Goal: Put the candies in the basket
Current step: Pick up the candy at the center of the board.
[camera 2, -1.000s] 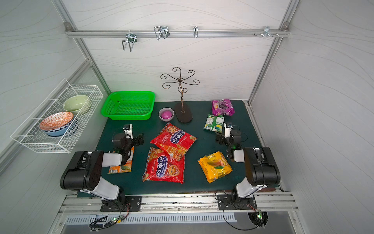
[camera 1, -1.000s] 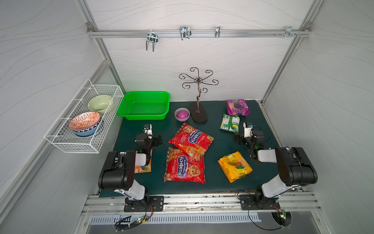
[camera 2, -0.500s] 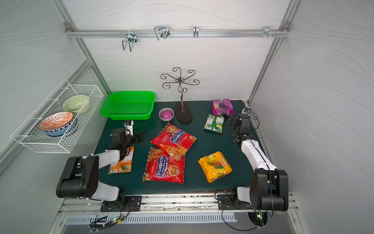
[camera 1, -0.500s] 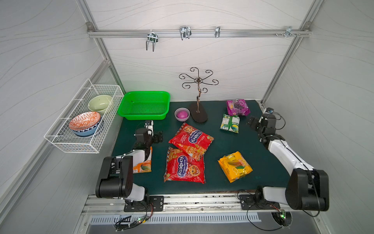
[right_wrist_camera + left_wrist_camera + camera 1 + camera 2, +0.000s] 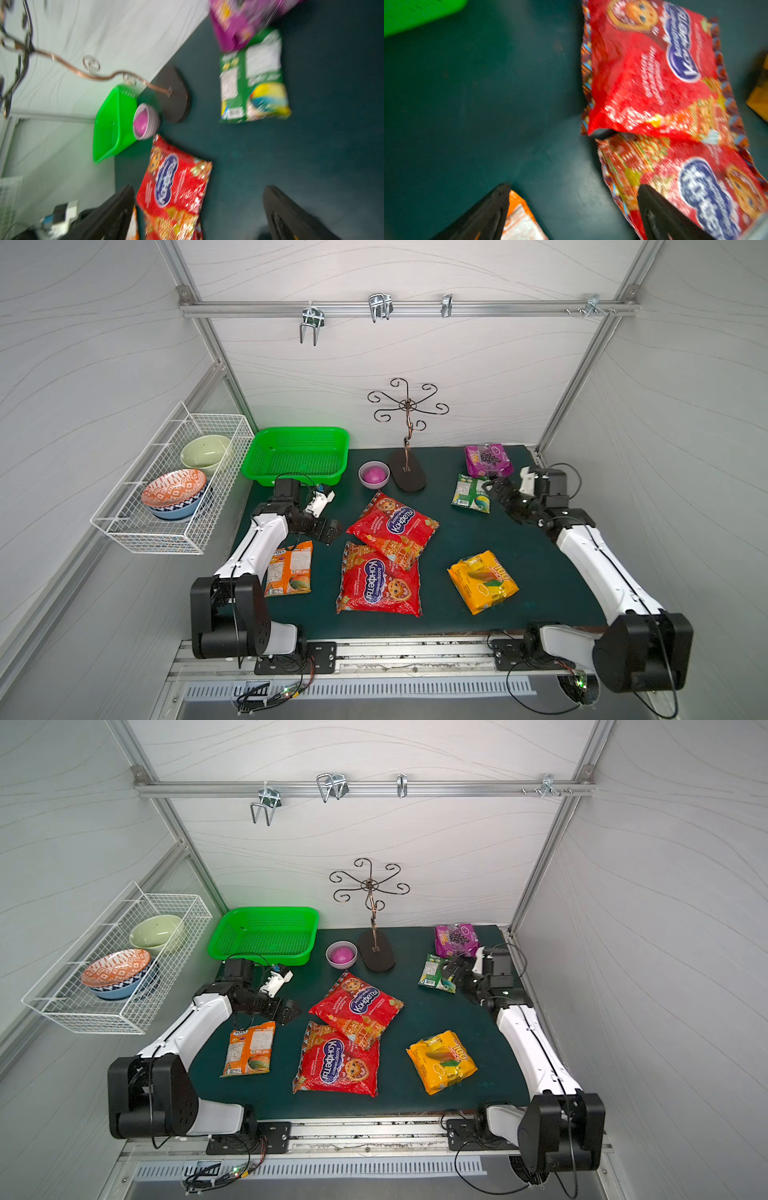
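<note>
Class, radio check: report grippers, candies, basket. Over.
Left gripper, right gripper open, empty. Six candies on mat, basket empty. Bowl beside basket, not blocking.

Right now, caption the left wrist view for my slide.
Open left gripper over the mat, between the orange bag and two overlapping red bags, green basket beyond.

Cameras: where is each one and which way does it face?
Top views: high over the front edge, looking down on the mat; left arm and right arm show.
Left wrist: behind the open left gripper, facing the rear red bag.
Right wrist: behind the open right gripper, facing the green bag and basket.
Shared: both wrist views show the rear red bag and basket.
</note>
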Robot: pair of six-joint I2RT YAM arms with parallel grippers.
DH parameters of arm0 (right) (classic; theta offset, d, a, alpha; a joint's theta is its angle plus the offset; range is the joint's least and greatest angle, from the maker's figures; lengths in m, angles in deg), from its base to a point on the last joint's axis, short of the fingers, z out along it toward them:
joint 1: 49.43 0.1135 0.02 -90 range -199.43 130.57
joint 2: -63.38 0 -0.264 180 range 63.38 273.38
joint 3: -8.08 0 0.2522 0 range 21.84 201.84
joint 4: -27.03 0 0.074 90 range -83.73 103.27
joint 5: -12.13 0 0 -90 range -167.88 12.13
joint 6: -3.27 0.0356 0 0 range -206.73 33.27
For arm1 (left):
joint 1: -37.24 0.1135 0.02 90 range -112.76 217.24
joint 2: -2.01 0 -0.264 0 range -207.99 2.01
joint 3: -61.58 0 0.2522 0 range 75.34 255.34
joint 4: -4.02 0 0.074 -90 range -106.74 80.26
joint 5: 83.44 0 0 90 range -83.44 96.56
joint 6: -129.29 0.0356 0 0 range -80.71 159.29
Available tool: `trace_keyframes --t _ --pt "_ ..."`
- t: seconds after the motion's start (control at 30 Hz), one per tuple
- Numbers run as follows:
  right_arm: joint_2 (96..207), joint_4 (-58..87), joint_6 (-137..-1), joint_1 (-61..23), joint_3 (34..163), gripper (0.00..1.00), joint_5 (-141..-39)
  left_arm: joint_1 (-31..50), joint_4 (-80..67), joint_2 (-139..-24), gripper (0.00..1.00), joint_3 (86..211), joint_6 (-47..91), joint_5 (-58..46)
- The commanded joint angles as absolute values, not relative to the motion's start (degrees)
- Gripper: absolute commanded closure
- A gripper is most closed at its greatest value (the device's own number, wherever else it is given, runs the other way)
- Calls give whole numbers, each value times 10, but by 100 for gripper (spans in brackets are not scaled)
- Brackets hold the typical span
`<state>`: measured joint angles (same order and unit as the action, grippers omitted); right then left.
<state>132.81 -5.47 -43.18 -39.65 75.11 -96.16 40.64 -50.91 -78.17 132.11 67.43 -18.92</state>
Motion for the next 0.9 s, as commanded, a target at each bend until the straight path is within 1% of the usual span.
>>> trace_keyframes --t 0.0,0.07,0.17,0.2,0.27,0.33,0.37,0.47,0.5,0.7,0.83,0.87 --pt "1336 -22 -288 -287 708 1 -1031 408 -608 -768 1 1333 713 -243" --pt "1347 -23 -265 -246 708 1 -1010 408 -592 -767 1 1326 697 -236" --pt "1384 4 -233 -203 700 2 -1007 406 -569 -774 1 1317 659 -246" --pt "1402 3 -224 -192 701 5 -1008 405 -568 -774 1 1313 655 -263" --pt "1434 29 -220 -178 697 16 -1022 403 -583 -771 1 1309 676 -294" --pt "1461 48 -220 -172 696 27 -1022 401 -578 -763 1 1302 681 -296" --pt "1475 68 -222 -170 696 32 -1026 401 -573 -761 1 1299 680 -293" --pt "1511 91 -221 -166 700 50 -1016 399 -567 -766 1 1295 677 -289" --pt "1519 99 -216 -164 698 53 -1014 397 -567 -766 1 1294 677 -289" --pt "1581 186 -178 -160 662 54 -1037 390 -558 -772 1 1286 672 -282" --pt "1605 206 -181 -159 663 54 -1036 386 -560 -775 1 1288 673 -281" --pt "1610 208 -183 -159 665 55 -1036 386 -560 -775 1 1289 673 -281"
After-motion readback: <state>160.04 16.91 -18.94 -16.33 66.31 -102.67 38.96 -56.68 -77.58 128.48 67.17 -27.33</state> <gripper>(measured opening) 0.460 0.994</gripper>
